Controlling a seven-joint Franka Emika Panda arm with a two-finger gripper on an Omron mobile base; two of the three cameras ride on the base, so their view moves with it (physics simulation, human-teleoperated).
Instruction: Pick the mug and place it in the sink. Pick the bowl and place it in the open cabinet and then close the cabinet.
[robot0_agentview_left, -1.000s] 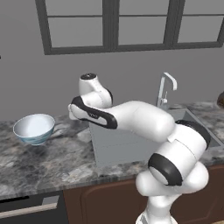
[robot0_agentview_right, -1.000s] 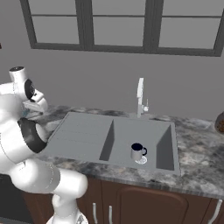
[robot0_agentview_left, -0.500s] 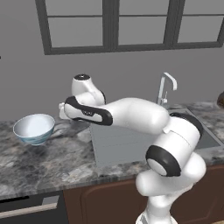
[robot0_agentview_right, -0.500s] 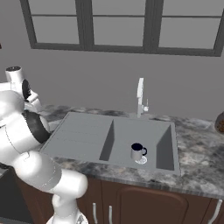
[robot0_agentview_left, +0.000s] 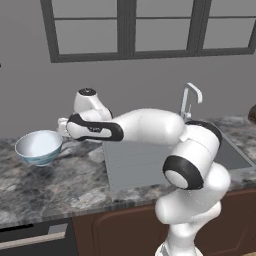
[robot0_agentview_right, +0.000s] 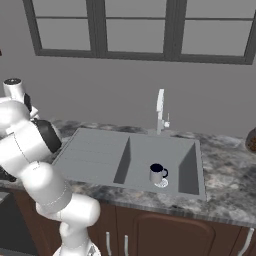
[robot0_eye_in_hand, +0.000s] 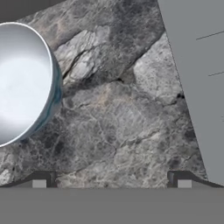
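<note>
One job looks finished as we reach across the marbled worktop (robot0_eye_in_hand: 122, 118): the mug (robot0_agentview_right: 158, 174), small and white with a dark inside, stands in the sink (robot0_agentview_right: 95, 150) basin. Our end effector (robot0_eye_in_hand: 111, 179) hangs with its fingers spread wide and empty, just beside the bowl (robot0_agentview_left: 39, 146), which sits upright on the worktop left of the ribbed drainboard. We judge the bowl pickup is in hand; we should slide further over, straddle the near rim and close gently. It is large, round, white inside, with a blue-green outer wall.
</note>
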